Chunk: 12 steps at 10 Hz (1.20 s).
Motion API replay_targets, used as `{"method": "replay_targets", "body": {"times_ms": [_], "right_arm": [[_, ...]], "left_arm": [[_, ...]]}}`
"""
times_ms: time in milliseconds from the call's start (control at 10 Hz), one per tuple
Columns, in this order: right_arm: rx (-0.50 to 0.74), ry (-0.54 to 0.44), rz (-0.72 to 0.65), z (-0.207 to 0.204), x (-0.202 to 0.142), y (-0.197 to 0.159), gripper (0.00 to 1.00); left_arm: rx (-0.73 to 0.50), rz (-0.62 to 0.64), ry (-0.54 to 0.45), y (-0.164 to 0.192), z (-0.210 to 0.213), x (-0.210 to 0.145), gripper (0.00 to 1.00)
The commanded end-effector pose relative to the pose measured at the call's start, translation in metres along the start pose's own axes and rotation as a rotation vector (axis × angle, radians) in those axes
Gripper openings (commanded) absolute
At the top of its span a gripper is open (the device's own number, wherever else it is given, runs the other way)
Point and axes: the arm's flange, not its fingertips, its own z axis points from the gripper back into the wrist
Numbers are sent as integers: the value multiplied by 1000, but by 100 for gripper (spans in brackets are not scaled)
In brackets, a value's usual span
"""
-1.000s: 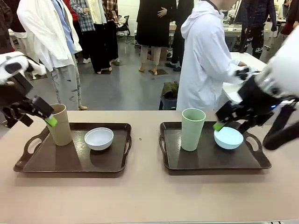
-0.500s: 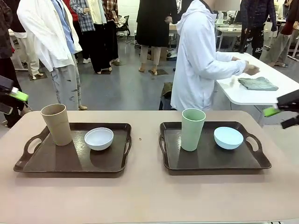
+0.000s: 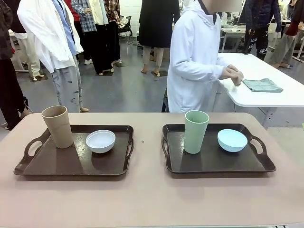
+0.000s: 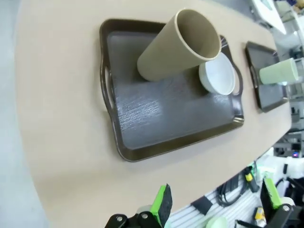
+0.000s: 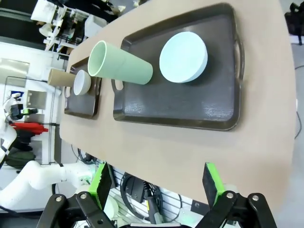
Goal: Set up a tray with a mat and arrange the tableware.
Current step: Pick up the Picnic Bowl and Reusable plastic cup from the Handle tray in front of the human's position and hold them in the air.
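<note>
Left pincer [image 4: 216, 200] and right pincer [image 5: 156, 179] hang released above the table [image 3: 152, 199]; tan cup [image 3: 57, 126] and white bowl [image 3: 100, 140] sit on the left tray [image 3: 71, 167], pale green cup [image 3: 196, 131] and light blue bowl [image 3: 232, 140] on the right tray [image 3: 213, 166].

A grey floor [image 3: 128, 90] stretches behind the beige table [image 3: 152, 199]. A white table [image 3: 285, 97] at the right bears a folded grey cloth [image 3: 262, 85].
</note>
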Motion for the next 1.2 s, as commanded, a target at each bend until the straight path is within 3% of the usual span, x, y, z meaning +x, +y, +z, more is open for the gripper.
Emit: {"method": "replay_targets", "body": {"times_ms": [0,100,1100], "right_arm": [[24,18,16,-50,-48,5,100],[0,0,0,0,0,0,100],[0,0,0,0,0,0,100]], "left_arm": [[33,-48,6,-4,6,10,100],[0,0,0,0,0,0,100],[0,0,0,0,0,0,100]]}}
